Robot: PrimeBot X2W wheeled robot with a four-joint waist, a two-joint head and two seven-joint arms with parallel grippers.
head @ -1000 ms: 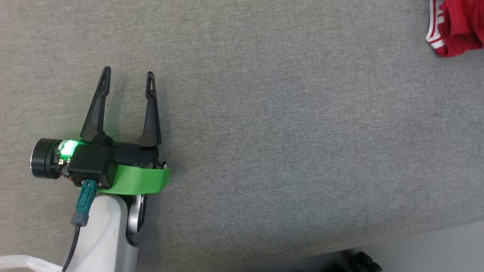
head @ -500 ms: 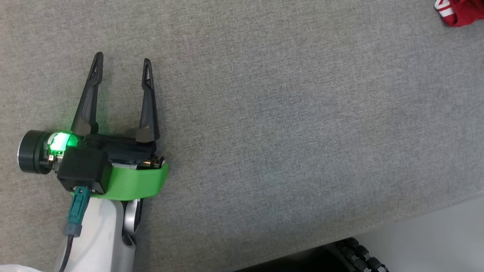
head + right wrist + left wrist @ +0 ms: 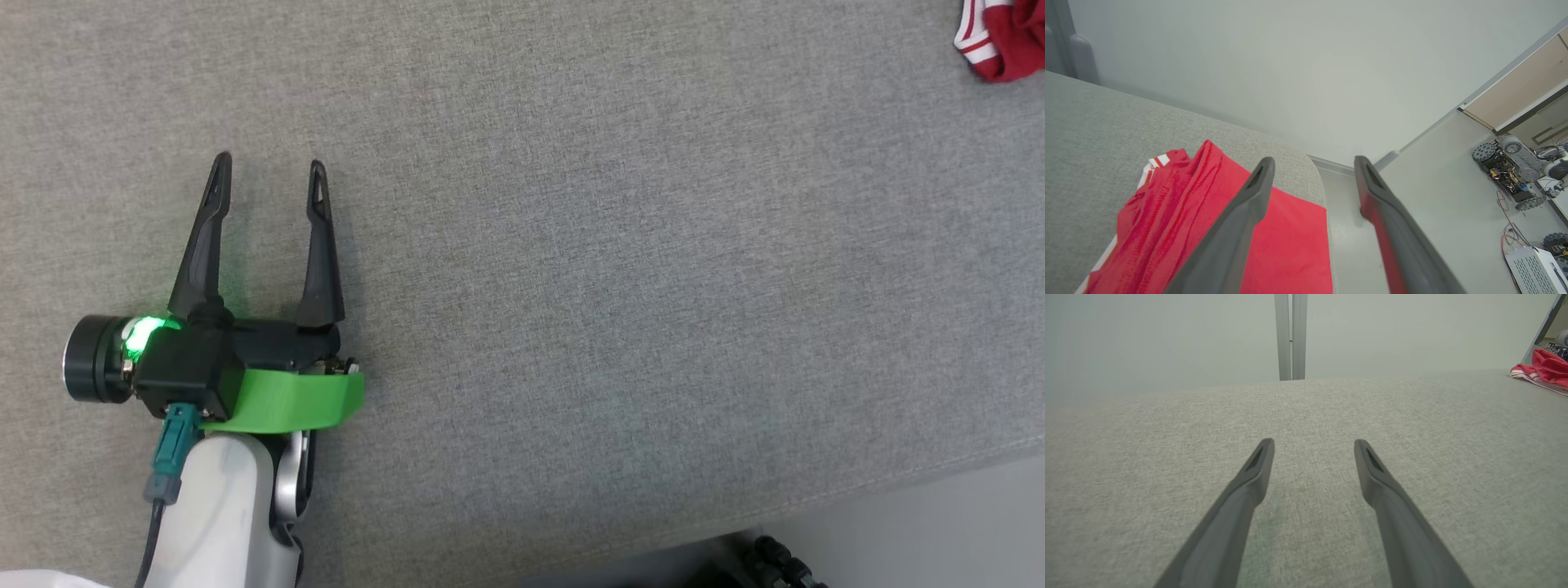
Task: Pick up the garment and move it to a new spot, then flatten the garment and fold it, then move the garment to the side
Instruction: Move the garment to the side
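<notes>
Red garment point(image 3: 1290, 249) on grey cushion point(image 3: 1086, 143); right gripper point(image 3: 1312, 161) spread, empty

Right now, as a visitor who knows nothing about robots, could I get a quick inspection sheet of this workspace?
Surface: grey fabric pad, smooth, with a rounded edge.
Job's things: red garment with white stripes, lying at the pad's far right edge.
Clutter: nothing seen on the pad.
Grippers: left gripper open over bare fabric, holding nothing; right gripper open above the garment, not gripping it.
Cables: dark cable with teal plug at the left wrist; loose wires on the floor.
Surroundings: pale wall; wheeled machines and a white box on the floor.
</notes>
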